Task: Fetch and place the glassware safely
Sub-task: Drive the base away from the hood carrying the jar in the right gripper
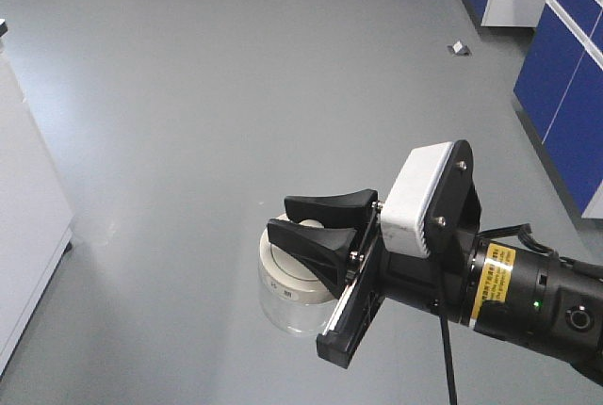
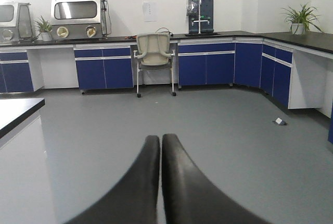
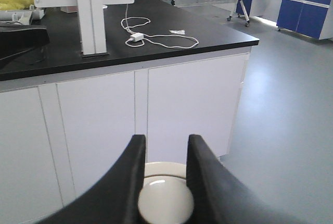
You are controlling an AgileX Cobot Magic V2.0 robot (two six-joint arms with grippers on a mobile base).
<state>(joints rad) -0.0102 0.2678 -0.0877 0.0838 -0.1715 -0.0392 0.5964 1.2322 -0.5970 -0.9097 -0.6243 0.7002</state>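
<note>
The glassware is a squat clear glass jar [image 1: 283,303] with a cream-white lid [image 3: 164,170]. My right gripper [image 1: 300,221] is shut on the lid's round knob [image 3: 165,201], one black finger on each side. The jar hangs from it over the grey floor [image 1: 188,122], low in the middle of the front view. In the right wrist view only the lid and knob show between the fingers [image 3: 205,172] of the right gripper [image 3: 166,141]; the glass body is hidden. My left gripper [image 2: 160,138] is shut with nothing in it, facing across the room.
A black-topped white bench [image 3: 156,26] with a white cable [image 3: 156,39] and a post [image 3: 91,15] stands ahead of the right wrist. Blue cabinets [image 1: 565,94] line the right wall. A white unit [image 1: 24,217] stands at left. A chair [image 2: 154,57] and small floor object [image 1: 459,48] are farther off.
</note>
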